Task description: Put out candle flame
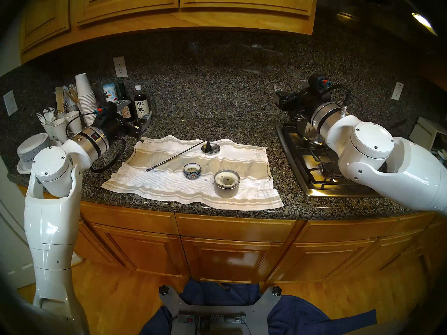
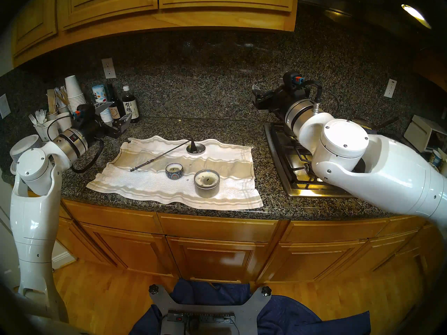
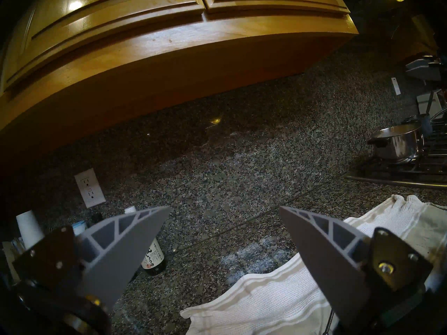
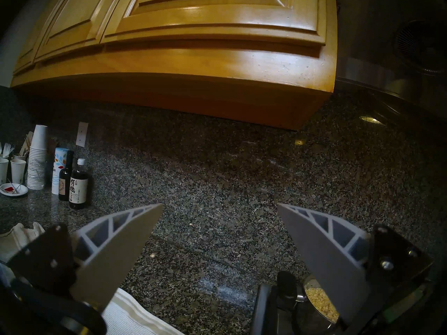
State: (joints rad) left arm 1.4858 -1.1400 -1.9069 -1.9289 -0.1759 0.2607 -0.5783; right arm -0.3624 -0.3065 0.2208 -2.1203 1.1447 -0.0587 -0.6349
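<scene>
Two candles stand on a white striped towel (image 1: 169, 189): a metal tin candle (image 1: 226, 183) in front and a blue patterned candle (image 1: 192, 170) in the middle, with a small metal dish at the back. I see no flame on either candle. A long black snuffer (image 1: 177, 155) lies across the towel with its cone resting in the small dish. My left gripper (image 3: 225, 207) (image 1: 136, 112) is open and empty, above the counter left of the towel. My right gripper (image 4: 220, 204) is open and empty, raised over the stove's back left.
A gas stove (image 1: 302, 163) with a steel pot (image 3: 396, 143) lies right of the towel. Dark bottles (image 1: 141, 104), stacked paper cups (image 1: 83, 95), forks and plates (image 1: 31, 148) crowd the back left. The backsplash and upper cabinets (image 1: 169, 10) are close behind.
</scene>
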